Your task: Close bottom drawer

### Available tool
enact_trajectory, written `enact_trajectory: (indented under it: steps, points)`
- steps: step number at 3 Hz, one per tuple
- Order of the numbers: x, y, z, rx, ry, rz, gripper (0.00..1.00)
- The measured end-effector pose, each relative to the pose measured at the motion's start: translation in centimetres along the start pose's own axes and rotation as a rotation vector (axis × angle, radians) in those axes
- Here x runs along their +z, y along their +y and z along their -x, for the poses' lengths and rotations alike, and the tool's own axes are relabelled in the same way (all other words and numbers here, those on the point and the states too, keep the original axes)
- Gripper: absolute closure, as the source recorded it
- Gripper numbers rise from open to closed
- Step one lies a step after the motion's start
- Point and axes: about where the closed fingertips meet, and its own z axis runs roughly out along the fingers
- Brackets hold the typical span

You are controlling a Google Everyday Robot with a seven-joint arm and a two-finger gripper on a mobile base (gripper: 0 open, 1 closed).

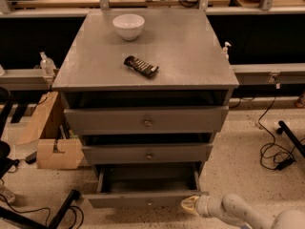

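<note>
Standing open, bottom drawer [128, 200] with hand [189, 205] at its front's right end.

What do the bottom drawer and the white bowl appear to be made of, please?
The bottom drawer looks like wood painted matte grey, from its flat, dull panels; its small knob seems metal, with a slight glint. The bowl looks like glazed ceramic, smooth and white, though plastic is possible. The gripper sits by the drawer front's right end.
</note>
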Motion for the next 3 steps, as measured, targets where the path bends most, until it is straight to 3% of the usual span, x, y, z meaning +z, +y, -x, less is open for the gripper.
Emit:
enact_trajectory:
  steps: [1, 2, 3]
  points:
    - [-0.1, 0.2, -0.1, 0.0, 0.0, 0.0, 1.0]
    - [1.3, -2.8, 0.9, 0.02, 0.0, -0.008, 1.0]
    - [1.8, -2.3, 0.9, 0.023, -0.002, 0.007, 1.0]
